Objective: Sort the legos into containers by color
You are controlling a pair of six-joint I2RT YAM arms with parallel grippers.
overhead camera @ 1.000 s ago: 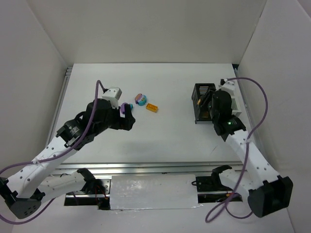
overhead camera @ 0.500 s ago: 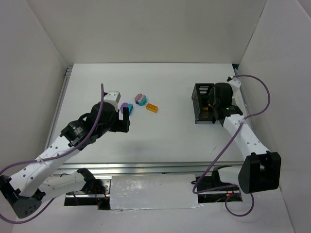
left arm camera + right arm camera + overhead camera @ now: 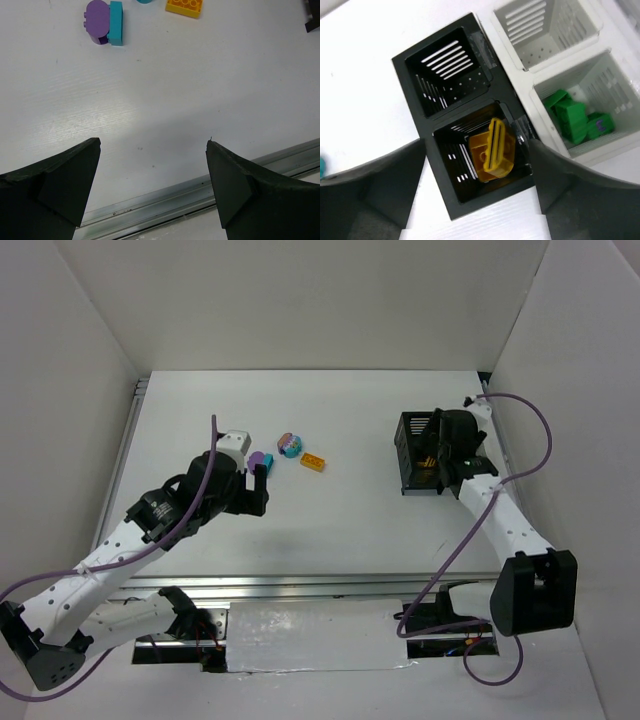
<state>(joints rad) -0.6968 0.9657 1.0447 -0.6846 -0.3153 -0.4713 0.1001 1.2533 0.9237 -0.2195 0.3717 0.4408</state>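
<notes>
Right claw of mine (image 3: 476, 142) is spread open right above the black bin (image 3: 455, 112), gripping nothing. Yellow-orange legos (image 3: 492, 150) lie inside one of its two cells. White bin (image 3: 620, 87) touching the black one holds green legos (image 3: 565, 115) plus a purple one (image 3: 600, 122). Left claw (image 3: 153, 144) open too, far from that bin.

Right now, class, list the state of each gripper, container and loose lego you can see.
left gripper, open, empty, above the table
right gripper, open above the black container
black container, orange lego in near compartment, far compartment empty
near white container, holds green legos
far white container, empty
purple-teal lego, lying loose on the table
</notes>
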